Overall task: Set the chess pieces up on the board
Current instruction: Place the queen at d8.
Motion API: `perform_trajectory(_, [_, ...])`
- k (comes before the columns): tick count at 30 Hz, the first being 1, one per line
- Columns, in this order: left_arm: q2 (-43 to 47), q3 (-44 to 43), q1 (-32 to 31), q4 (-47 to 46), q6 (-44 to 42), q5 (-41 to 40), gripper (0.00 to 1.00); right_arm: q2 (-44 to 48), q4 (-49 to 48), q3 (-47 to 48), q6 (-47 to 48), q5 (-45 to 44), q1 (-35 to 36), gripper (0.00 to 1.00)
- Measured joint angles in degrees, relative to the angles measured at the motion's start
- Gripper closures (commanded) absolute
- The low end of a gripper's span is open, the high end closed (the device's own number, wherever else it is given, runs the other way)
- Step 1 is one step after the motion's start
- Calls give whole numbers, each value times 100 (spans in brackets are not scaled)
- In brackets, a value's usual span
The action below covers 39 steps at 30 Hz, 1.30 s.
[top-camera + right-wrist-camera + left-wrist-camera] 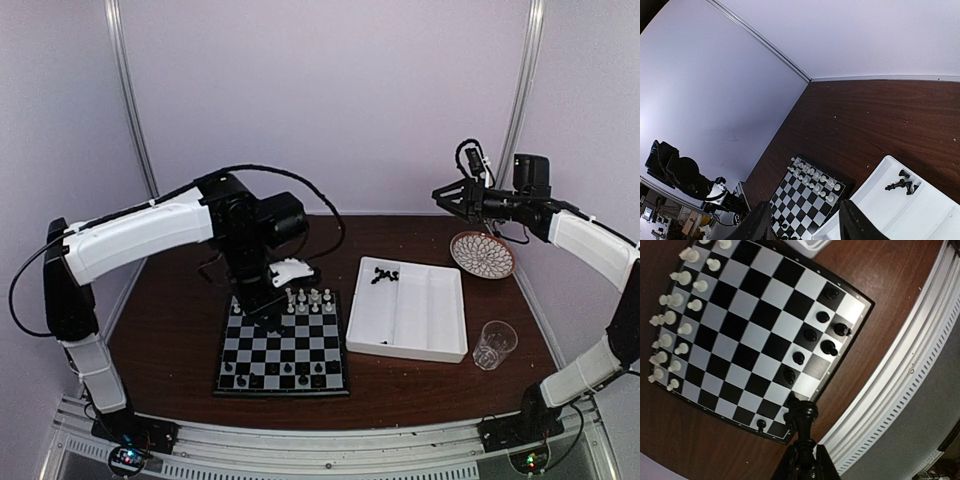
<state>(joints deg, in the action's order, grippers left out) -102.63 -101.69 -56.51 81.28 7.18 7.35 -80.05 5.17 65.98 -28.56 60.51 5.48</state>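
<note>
left gripper [803,447] above board [755,335], pinching black piece [803,415], right gripper [805,206] raised high, fingers spread

One board [280,345], one tray [435,312], one glass [494,344], one plate [482,255], sixteen white pieces [701,286], some nine black pieces [823,316] aboard.

Table [170,330] dark wood-grain, slight sheen; board [283,345] glossy; chess pieces [829,347] smooth plastic; white tray [440,320] matt plastic.

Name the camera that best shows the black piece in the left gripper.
Left wrist: the black piece sits close up, clamped in the left gripper. In the top external view the left arm hides it. The right wrist view shows that arm far off, the piece too small to see.
</note>
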Motion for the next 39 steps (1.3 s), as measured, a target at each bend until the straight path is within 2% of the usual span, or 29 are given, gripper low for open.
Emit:
perform_trajectory(11, [-680,409,-13,492,44,785,100,24,0,-101,13,0,0,51])
perform_trajectory(39, [-1539,573,-72,619,-2,837,100,35,-26,-186,13,-2,0,51])
